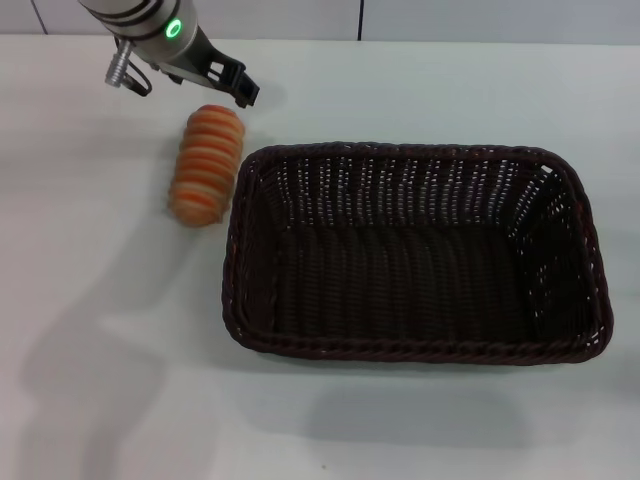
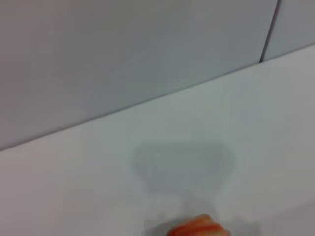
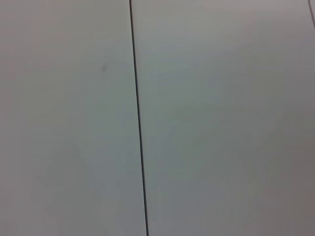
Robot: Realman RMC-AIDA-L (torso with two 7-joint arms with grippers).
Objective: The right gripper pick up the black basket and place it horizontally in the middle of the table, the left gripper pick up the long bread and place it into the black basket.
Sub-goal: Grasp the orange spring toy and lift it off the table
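The black basket (image 1: 400,152) lies lengthwise across the middle of the white table (image 1: 100,380), empty. The long bread (image 1: 207,165), striped orange and cream, lies on the table just left of the basket's left rim. My left gripper (image 1: 236,85) hangs open and empty just beyond the bread's far end, a little above the table. The left wrist view shows only the tip of the bread (image 2: 197,229) at the picture's edge, with a shadow on the table. My right gripper is out of view; its wrist view shows only a plain wall.
A pale wall (image 1: 450,18) with panel seams runs along the table's far edge. Bare tabletop lies left of the bread and in front of the basket.
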